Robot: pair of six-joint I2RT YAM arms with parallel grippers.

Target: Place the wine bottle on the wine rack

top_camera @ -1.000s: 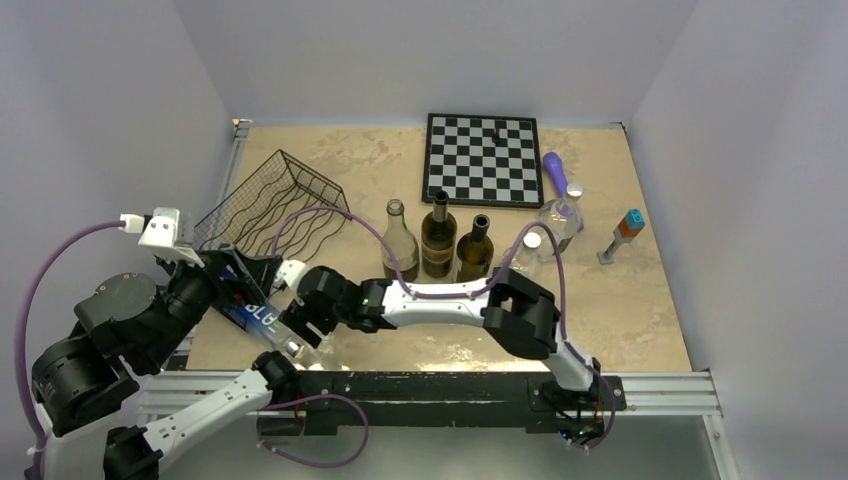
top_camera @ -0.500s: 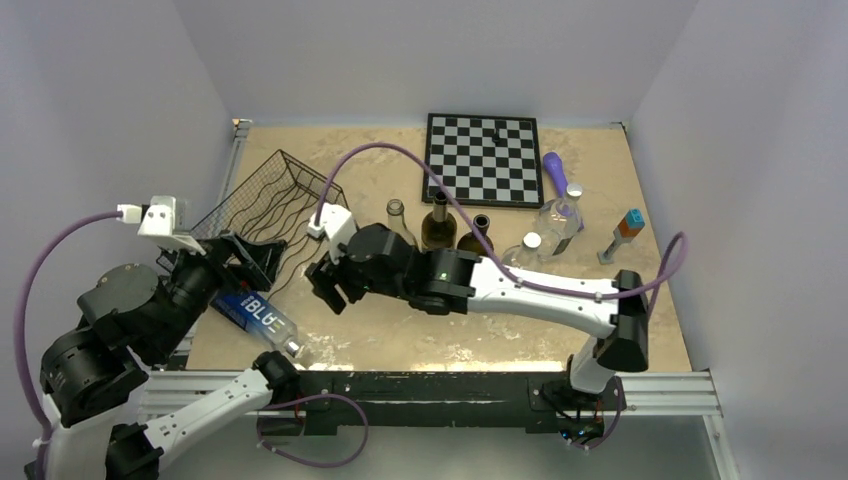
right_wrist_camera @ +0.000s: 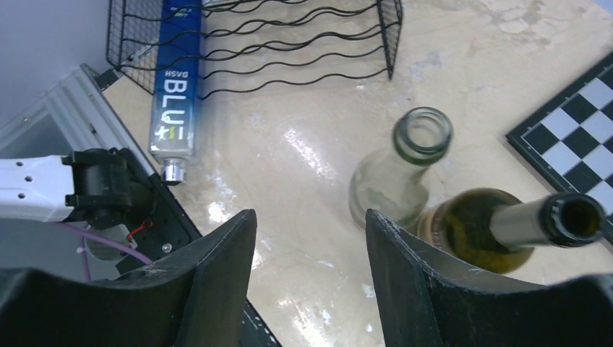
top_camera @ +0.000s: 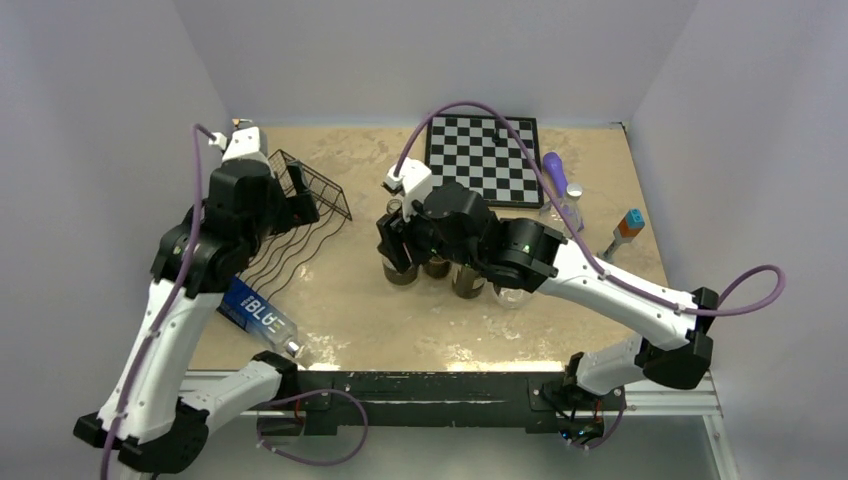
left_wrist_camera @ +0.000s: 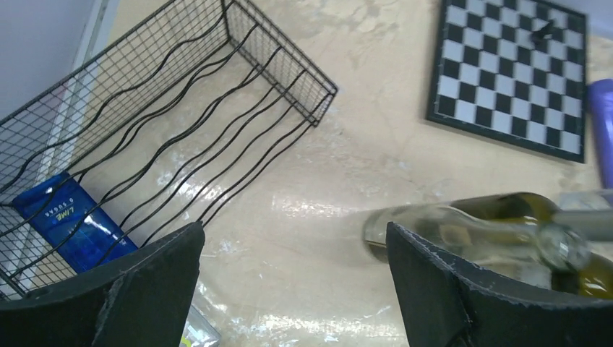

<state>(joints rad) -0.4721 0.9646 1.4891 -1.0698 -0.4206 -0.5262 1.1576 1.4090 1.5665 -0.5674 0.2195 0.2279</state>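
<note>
The clear wine bottle (right_wrist_camera: 401, 170) stands upright in the middle of the bench (top_camera: 370, 310). It is colourless glass with sloping shoulders and an open round mouth. Just beside it on the right stands an olive-green wine bottle (right_wrist_camera: 499, 231), dark and glossy, also uncorked. A third dark bottle (top_camera: 468, 283) stands on that one's right. None of them is on the wine rack (top_camera: 300, 235), which sits apart at the far left. It is a tray of thin black wires running in parallel waves, with a fine mesh end wall.

The right hand (right_wrist_camera: 309, 217) hangs over the bottles. Its matte black fingers are spread with only bare bench between them, grasping nothing. The left hand (left_wrist_camera: 293, 231) is above the rack, released wide and also empty.

A clear plastic bottle with a blue label (top_camera: 255, 318) lies on its side at the rack's near end. Whether it rests on the wires or under them I cannot tell. A black-and-white chessboard (top_camera: 483, 158) lies flat at the far side of the mottled tan surface.
</note>
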